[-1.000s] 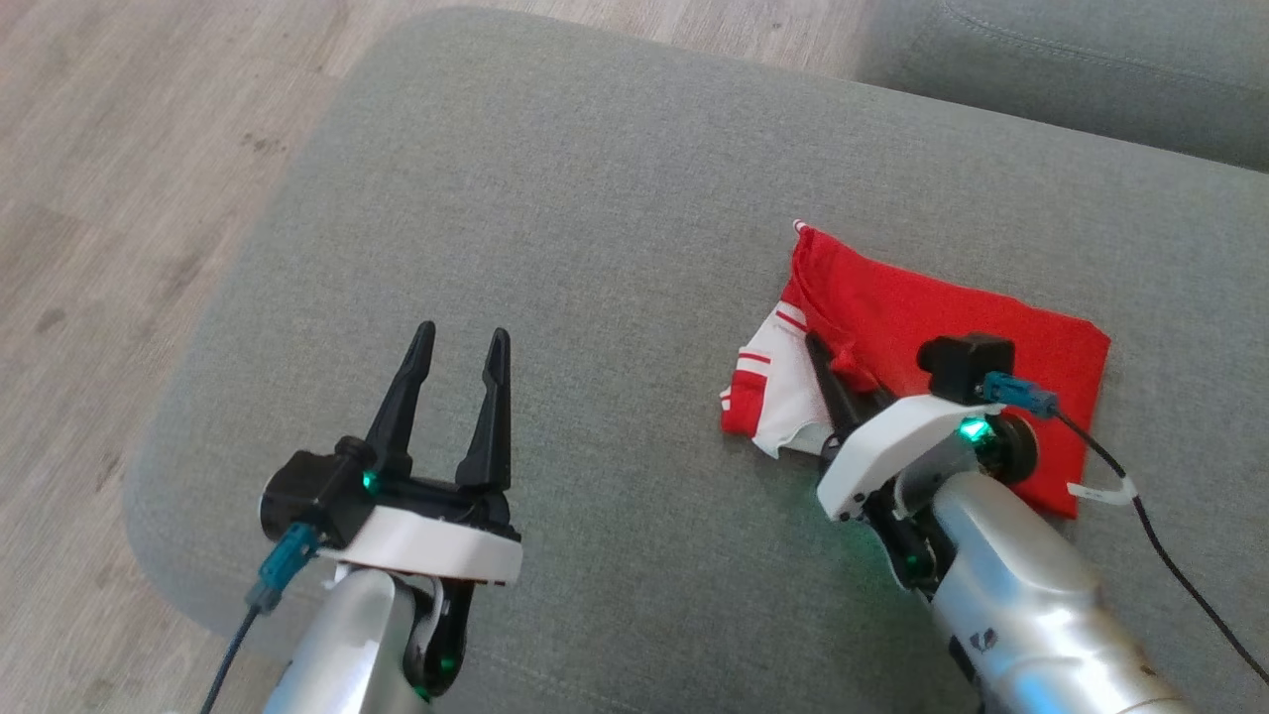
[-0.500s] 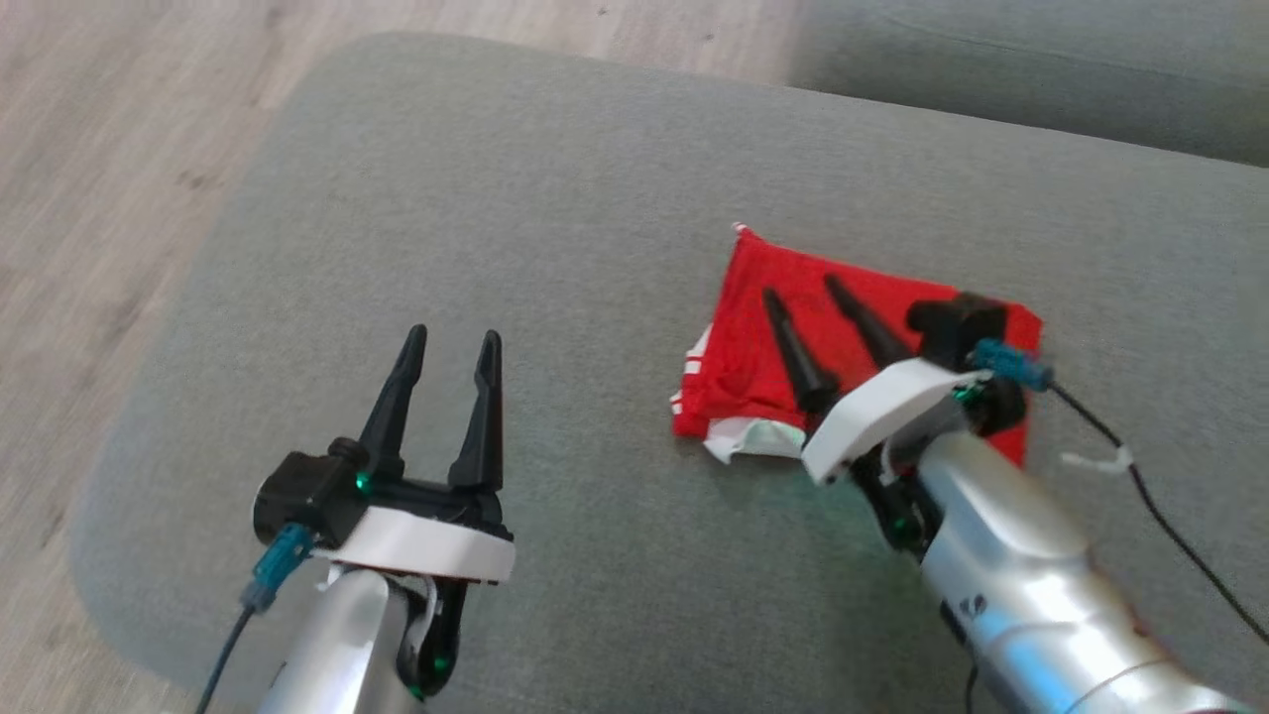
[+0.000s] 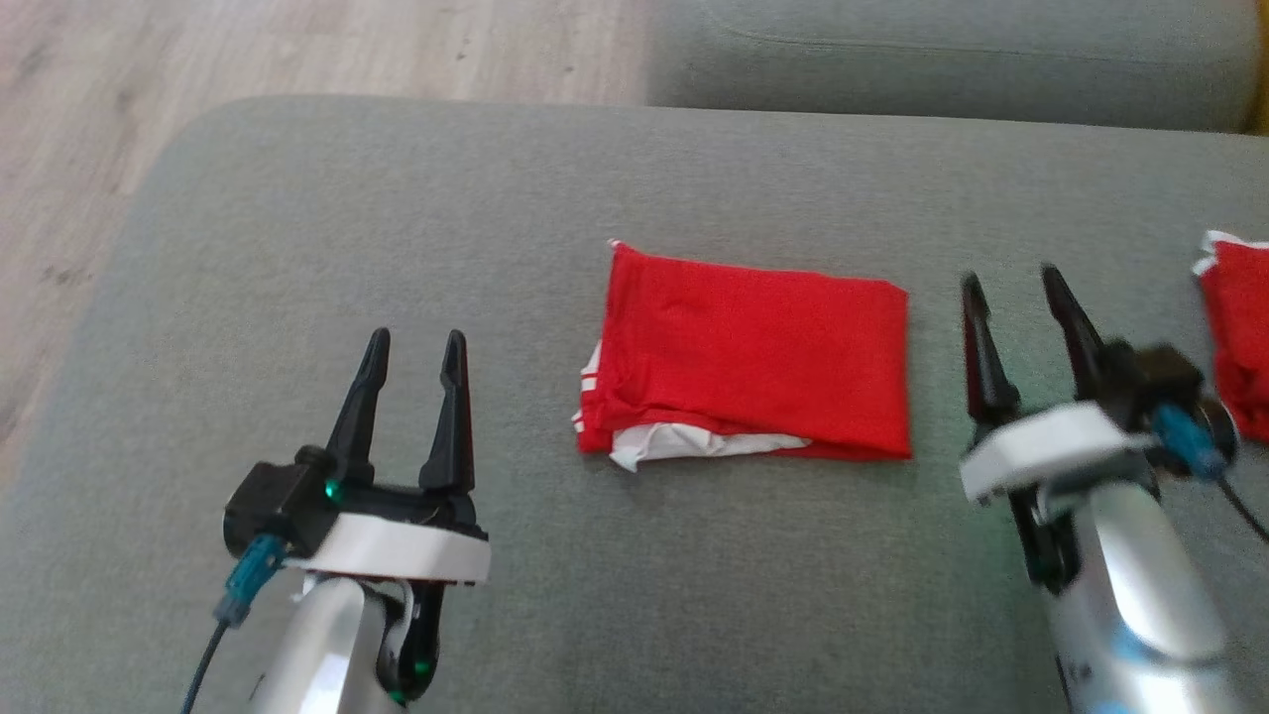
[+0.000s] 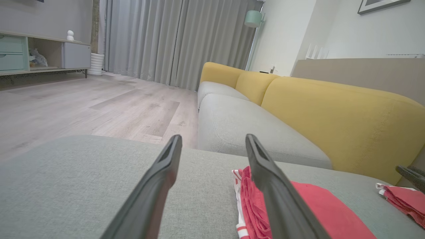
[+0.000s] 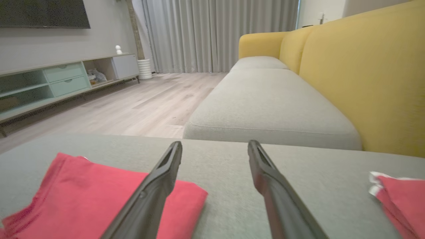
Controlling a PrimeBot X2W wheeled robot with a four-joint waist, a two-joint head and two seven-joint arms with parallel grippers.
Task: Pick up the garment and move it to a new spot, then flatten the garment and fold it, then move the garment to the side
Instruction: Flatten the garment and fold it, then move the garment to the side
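Looking down from my head camera, I see a broad grey fabric seat cushion (image 3: 297, 248) that carries everything here. Pale wooden floor (image 3: 248, 50) runs past its edge from 9 to 11 o'clock, and another grey seat pad (image 3: 942, 50) lies at 12 to 1 o'clock. A second red cloth with a white edge (image 3: 1239, 327) sits at 3 o'clock, partly cut off by the frame, just beyond my right claw (image 3: 1010, 280). From my wrists I also see a mustard-yellow sofa backrest (image 4: 332, 113), grey pleated curtains (image 4: 149, 36) and a low grey-and-mint media cabinet (image 5: 49, 79) across the room.

Nothing lies between either claw and the folded red garment with white striped trim (image 3: 753, 347), which rests at the centre of the cushion. It is a neat rectangle, smooth on top. Its layered edges show along the 6 o'clock side, where a white strip peeks out, and red-and-white stripes show at the 8 o'clock corner.

My left claw (image 3: 416, 342) hangs at 8 o'clock, well apart from the garment, fingers spread and empty. My right claw sits at 3 o'clock of it, near but apart, also released and gripping nothing.
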